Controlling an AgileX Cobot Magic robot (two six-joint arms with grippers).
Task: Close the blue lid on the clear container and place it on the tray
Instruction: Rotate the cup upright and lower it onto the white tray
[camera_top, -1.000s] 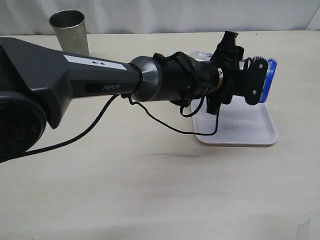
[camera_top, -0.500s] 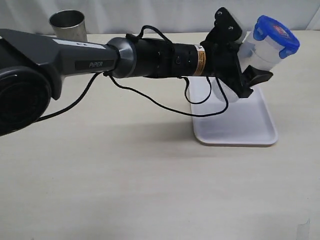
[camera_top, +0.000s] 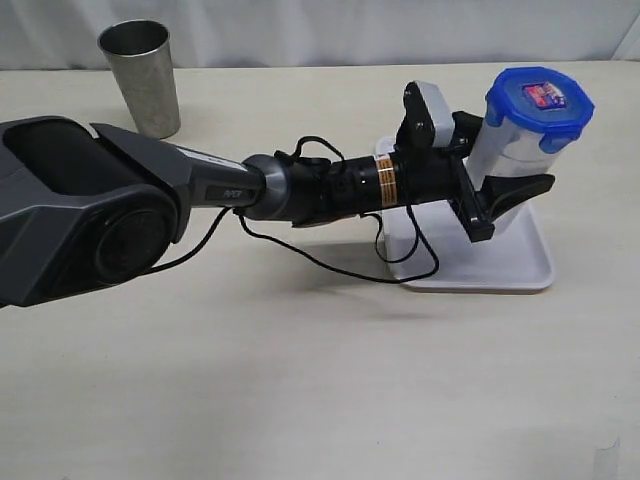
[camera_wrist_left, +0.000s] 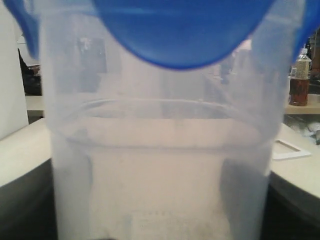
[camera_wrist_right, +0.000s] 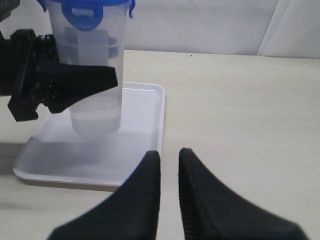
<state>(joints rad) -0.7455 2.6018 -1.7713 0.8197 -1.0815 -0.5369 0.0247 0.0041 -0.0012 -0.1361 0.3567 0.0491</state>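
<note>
L arm reaches across the middle to the tray (camera_top: 520, 262). We see the left gripper (camera_top: 512, 165) clamped on the clear container (camera_top: 500, 150), one finger on each side at mid-height. It holds midway up the wall, probably so the top stays free and the tumbler stays upright while it is set down.

Blue lid (camera_top: 515, 100) sits on the rim, sticker (camera_top: 545, 95) facing up. The flap we see in the R wrist view is folded down. We can't check all four flaps, so closure looks done but isn't confirmed.

Container stands vertical over the tray's far part. We can't tell for sure whether its base touches the tray surface or whether its full weight is down.

R claw, the right gripper (camera_wrist_right: 170, 165), hangs off the tray's near edge over the table (camera_top: 300, 380). Its jaws are nearly together w/ a thin gap and nothing in it. It is parked out of the way and, we guess, has no more to do.

Steel cup (camera_top: 142, 75) stands far off at the back and isn't involved.

Judgement: task nearly finished. What's left is to make sure the container is down on the tray, let go and back out straight, since a sideways pull could tip a tall, narrow tumbler.
</note>
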